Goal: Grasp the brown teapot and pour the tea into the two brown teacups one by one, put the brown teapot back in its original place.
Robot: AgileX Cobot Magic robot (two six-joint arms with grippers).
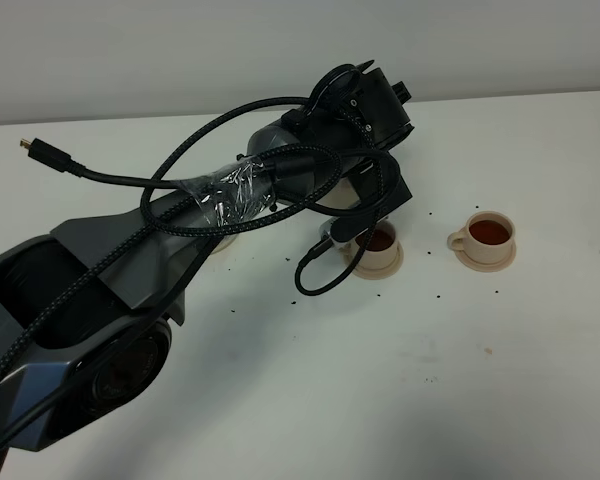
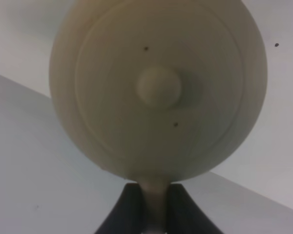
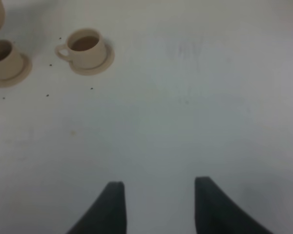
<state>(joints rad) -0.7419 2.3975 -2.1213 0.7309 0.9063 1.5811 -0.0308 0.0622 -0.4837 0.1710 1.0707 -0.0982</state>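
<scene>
Left arm (image 1: pixel 180 240) is stretched long and low across the table (image 1: pixel 400 400), with its wrist bent down out at the cups and cables looped over it. It hides the pot from the high camera, so we read the grip from the wrist view only.

Teapot (image 2: pixel 156 126) sits dead ahead of the left gripper (image 2: pixel 155 200), lid side facing the wrist camera. It's glazed ceramic: rigid, brittle, probably slick. With tea inside it's heavy-ish, and the weight hangs out past the grip, so it'll want to swing on the handle. The lid is likely loose, so we'd keep tilts gentle. We can't tell the current tilt.

Near cup (image 1: pixel 380 245) is just under the left gripper. Far cup (image 1: pixel 490 235) is off to its right, apart from it. Both show dark tea, so we judge pouring about done and the return to the big saucer left. We can't make that saucer out under the arm.

Right gripper (image 3: pixel 158 195) has its jaws spread with nothing between them, over bare table, cups well ahead and off to one side.

Handle (image 2: pixel 155 187) is the only sane hold, and the left fingers (image 2: pixel 129 209) are pinched tight on it, one each side. Lid knob (image 2: pixel 158 87) is untouched.
</scene>
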